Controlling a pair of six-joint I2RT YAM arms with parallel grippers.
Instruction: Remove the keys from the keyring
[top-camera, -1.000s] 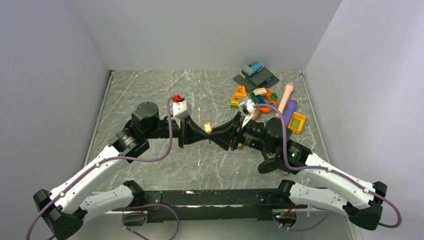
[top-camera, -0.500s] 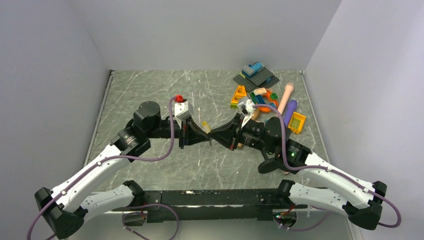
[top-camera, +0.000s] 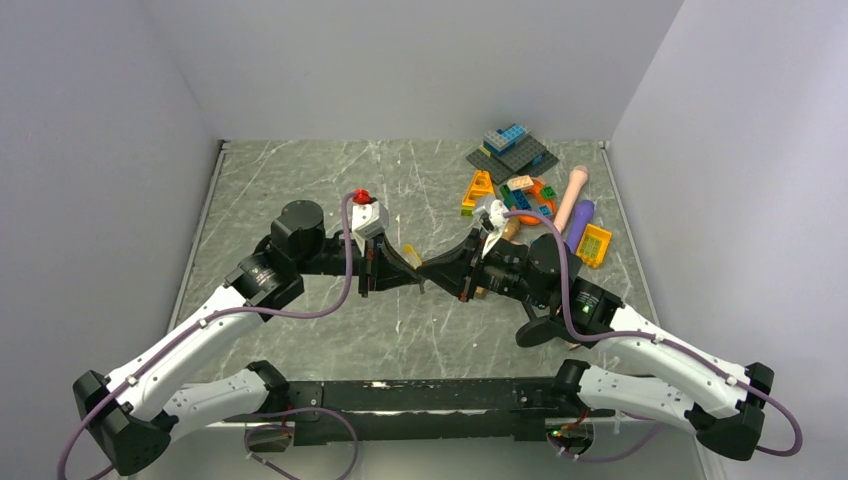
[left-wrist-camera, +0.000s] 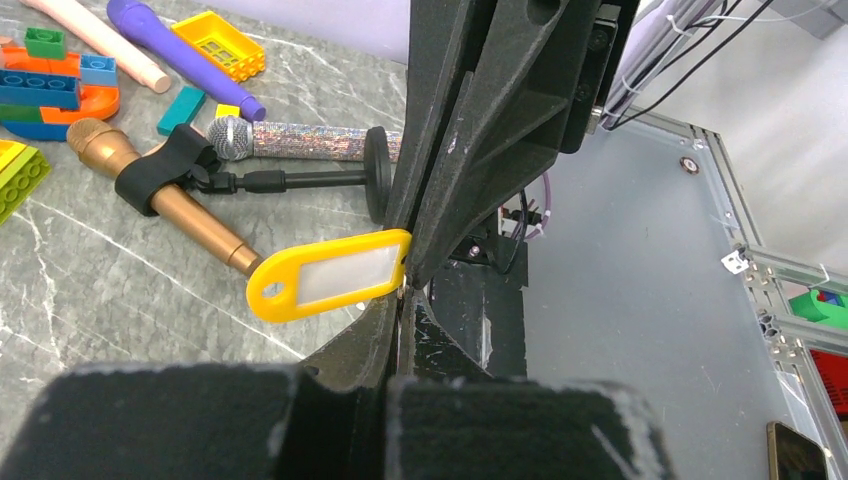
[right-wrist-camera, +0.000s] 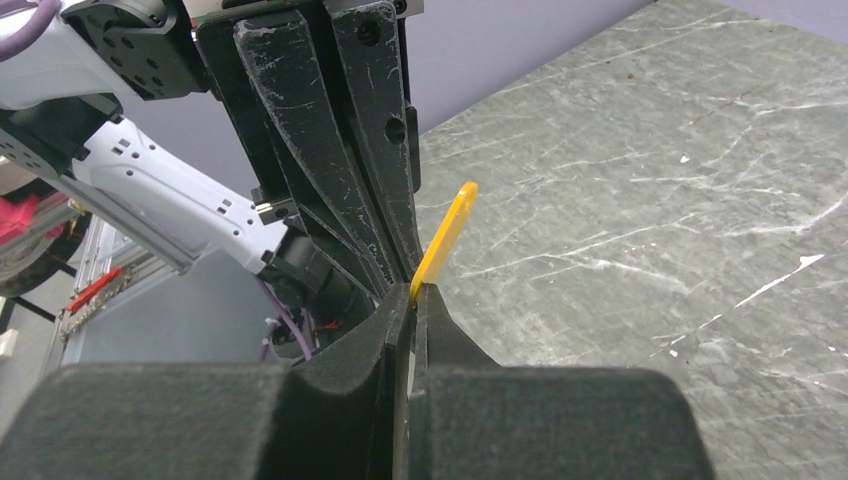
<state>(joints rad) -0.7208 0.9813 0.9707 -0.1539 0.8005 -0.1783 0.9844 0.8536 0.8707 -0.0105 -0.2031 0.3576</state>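
Observation:
My left gripper (top-camera: 412, 272) and right gripper (top-camera: 430, 268) meet tip to tip above the middle of the table. A yellow plastic key tag (top-camera: 410, 254) with a clear window sticks up between them. In the right wrist view the tag (right-wrist-camera: 445, 238) is edge-on, its end pinched in my shut right gripper (right-wrist-camera: 412, 292). In the left wrist view the tag (left-wrist-camera: 330, 272) lies flat-on, and my left gripper (left-wrist-camera: 400, 300) is shut on a thin grey metal sliver that looks like the keyring. The brass keys are hidden.
A gold toy microphone on a black stand (left-wrist-camera: 300, 142) and a glitter microphone lie right of the grippers. Lego bricks (top-camera: 512, 150), a purple microphone (top-camera: 580, 222) and a yellow block (top-camera: 594, 244) fill the back right. Walls close three sides.
The yellow tag has turned from face-on to a thin slanted edge in the top view. The left arm has shifted slightly up and right. Both grippers are now shut, tips together.

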